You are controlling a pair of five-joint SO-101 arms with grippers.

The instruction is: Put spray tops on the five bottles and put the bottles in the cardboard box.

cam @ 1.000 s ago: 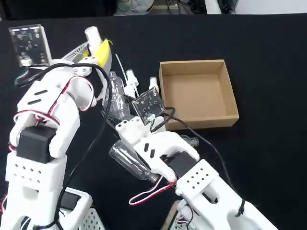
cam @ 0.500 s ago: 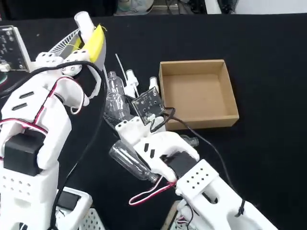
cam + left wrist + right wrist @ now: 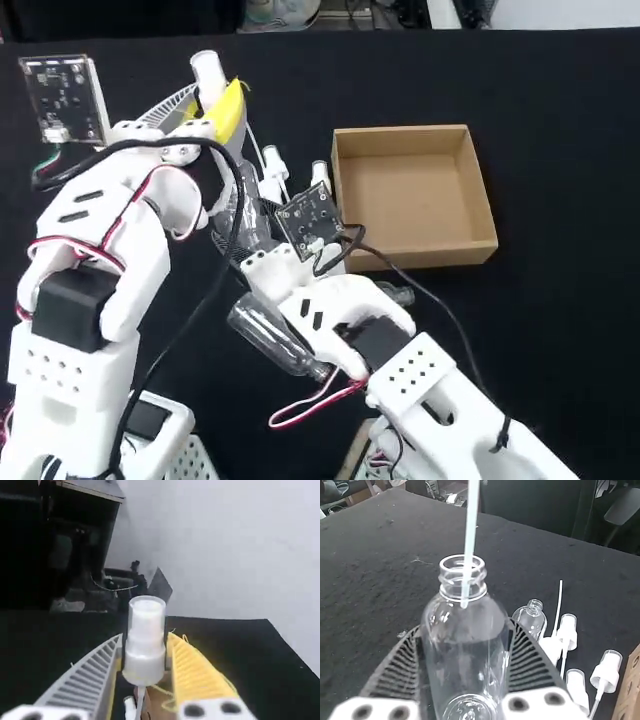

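One clear round bottle clamped in ribbed right hand.

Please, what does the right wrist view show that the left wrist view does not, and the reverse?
Right wrist view, not the left: the clear bottle clamped in the right gripper, its neck open, with loose spray tops and a second small bottle on the table beyond it.
Left wrist view, not the right: the white head of the spray top pinched in the left gripper, with a pale wall behind.
Both: that spray top's thin tube, whose tip dips into the bottle's neck, and the black table.
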